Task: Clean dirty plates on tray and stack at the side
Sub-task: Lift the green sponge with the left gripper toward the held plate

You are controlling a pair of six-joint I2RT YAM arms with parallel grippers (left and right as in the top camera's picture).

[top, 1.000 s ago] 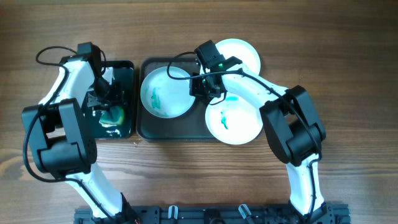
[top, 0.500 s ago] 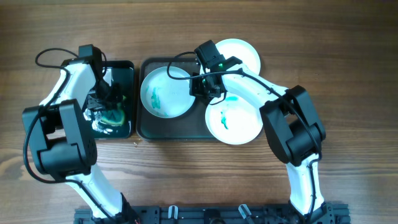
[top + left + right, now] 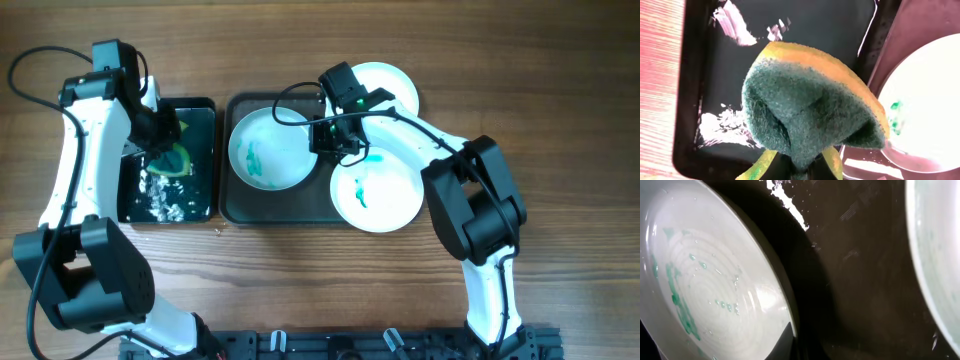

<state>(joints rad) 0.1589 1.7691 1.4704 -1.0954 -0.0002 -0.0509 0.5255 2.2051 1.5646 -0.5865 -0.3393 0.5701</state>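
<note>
While the right claw [image 3: 333, 140] pinches a plate [image 3: 265, 150], the tray [image 3: 300, 207] lies crosswise.

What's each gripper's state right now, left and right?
Left gripper: jaws shut on the sponge, held above the black tray.
Right gripper: jaws shut on the rim of the plate beside the black tray.

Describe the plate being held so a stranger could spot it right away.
Start at the large dark tray mid-table. The held plate sits wholly inside its left half, teal smears left of centre. Only it has the right end effector at its rim; the two other plates lie further right.
</note>
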